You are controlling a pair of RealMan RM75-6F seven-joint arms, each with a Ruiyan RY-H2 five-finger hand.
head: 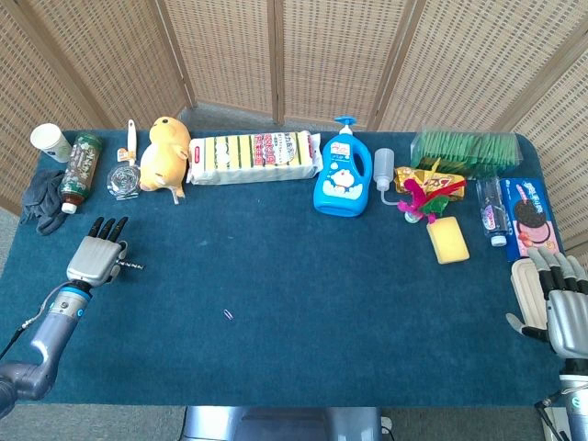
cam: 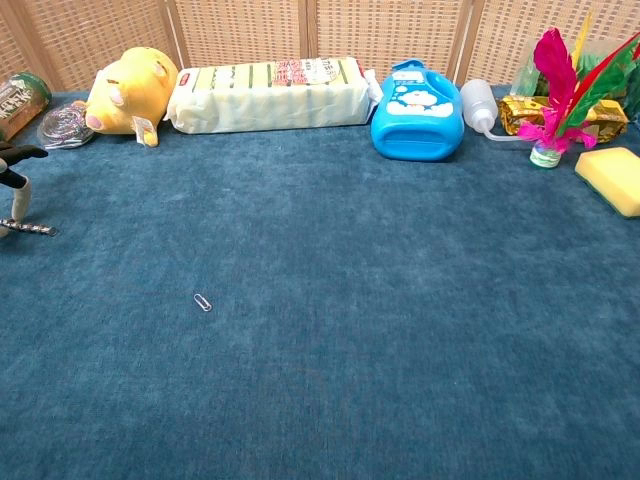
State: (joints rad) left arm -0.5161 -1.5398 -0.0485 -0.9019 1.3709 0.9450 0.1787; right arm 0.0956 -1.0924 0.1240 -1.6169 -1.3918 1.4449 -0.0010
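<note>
Left hand [head: 95, 258] flat, fingers close together, thumb at the drill bit [head: 130, 265]; bit's long axis runs left-right, tip pokes out rightward. Right hand [head: 558, 308] open, well apart.

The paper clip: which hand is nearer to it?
Left. The left hand lies left of the paper clip, slightly farther back; the right hand hovers at the table's far right edge.

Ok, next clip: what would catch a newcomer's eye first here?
Probably the row of bright things along the far edge of the dark blue cloth-covered table: a yellow plush toy at the left, a blue cartoon-printed pump bottle mid-row, and a pink and red feather shuttlecock to the right. Nearer, the left hand lies over a thin dark drill bit, and the right hand hovers at the table's right edge.
</note>
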